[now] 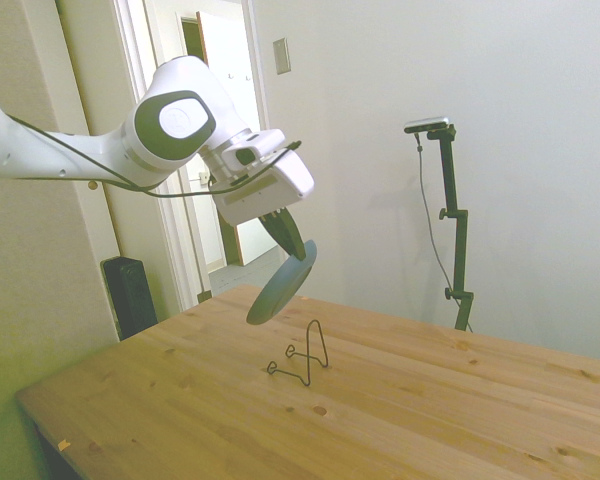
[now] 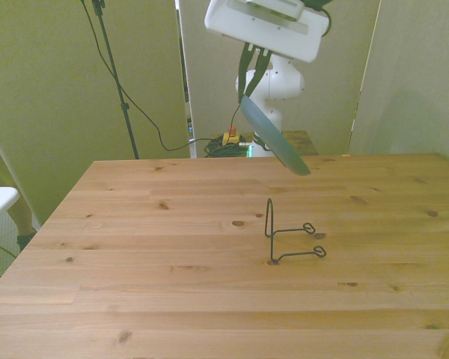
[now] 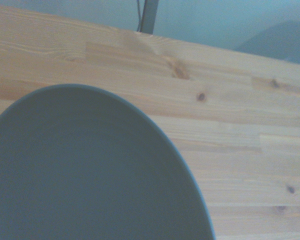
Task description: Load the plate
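Teal plate (image 1: pixel 282 280) hangs tilted, pinched at its upper rim by the hand (image 1: pixel 290 238).

You are working in a plain room of a home or small office, fitted out as a robot test space. A pine table (image 1: pixel 400 400) is standing by bare white walls (image 1: pixel 500 120), and an open doorway (image 1: pixel 225 150) is showing a further room. Cables (image 2: pixel 224 146) are lying on a wooden stand behind the table. A black speaker (image 1: pixel 130 295) is sitting beside the door frame.
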`<state>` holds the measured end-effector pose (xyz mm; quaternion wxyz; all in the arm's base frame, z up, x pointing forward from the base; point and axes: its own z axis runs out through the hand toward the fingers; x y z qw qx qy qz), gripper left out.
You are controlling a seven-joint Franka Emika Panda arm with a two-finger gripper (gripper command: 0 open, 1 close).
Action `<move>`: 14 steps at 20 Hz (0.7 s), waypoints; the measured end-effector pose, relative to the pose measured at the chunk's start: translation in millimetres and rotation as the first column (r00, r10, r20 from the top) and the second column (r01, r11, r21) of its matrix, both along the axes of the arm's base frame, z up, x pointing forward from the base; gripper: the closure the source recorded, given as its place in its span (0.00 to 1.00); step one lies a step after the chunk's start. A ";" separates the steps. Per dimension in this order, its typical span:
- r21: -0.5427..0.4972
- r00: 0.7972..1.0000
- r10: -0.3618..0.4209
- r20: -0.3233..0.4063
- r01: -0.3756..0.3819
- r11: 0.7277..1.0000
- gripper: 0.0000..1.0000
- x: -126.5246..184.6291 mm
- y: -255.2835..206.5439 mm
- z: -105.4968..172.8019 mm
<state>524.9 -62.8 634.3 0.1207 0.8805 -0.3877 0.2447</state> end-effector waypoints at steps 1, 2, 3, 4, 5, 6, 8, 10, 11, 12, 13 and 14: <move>-0.042 1.000 -0.005 0.009 0.005 0.999 1.00 2.6 13.4 -2.1; -0.081 1.000 -0.010 0.017 0.011 0.997 1.00 4.6 24.9 -5.9; -0.111 1.000 -0.013 0.022 0.015 0.994 1.00 6.6 34.8 -11.6; -0.139 1.000 -0.015 0.026 0.019 0.990 1.00 9.1 43.4 -17.8; -0.165 0.999 -0.019 0.031 0.024 0.986 1.00 11.4 49.7 -24.7; -0.189 0.999 -0.022 0.037 0.028 0.982 1.00 14.6 54.9 -32.3; -0.244 0.998 -0.023 0.056 0.036 0.969 1.00 22.9 64.9 -46.8; -0.291 0.998 -0.016 0.068 0.035 0.956 1.00 30.9 77.0 -61.1; -0.309 0.997 -0.011 0.070 0.033 0.951 1.00 34.1 83.5 -68.6; -0.323 0.998 -0.009 0.069 0.031 0.946 1.00 36.7 90.1 -76.4; -0.339 0.998 -0.005 0.067 0.027 0.940 1.00 39.1 96.0 -84.1; -0.355 0.998 -0.003 0.067 0.026 0.934 1.00 41.2 101.5 -91.5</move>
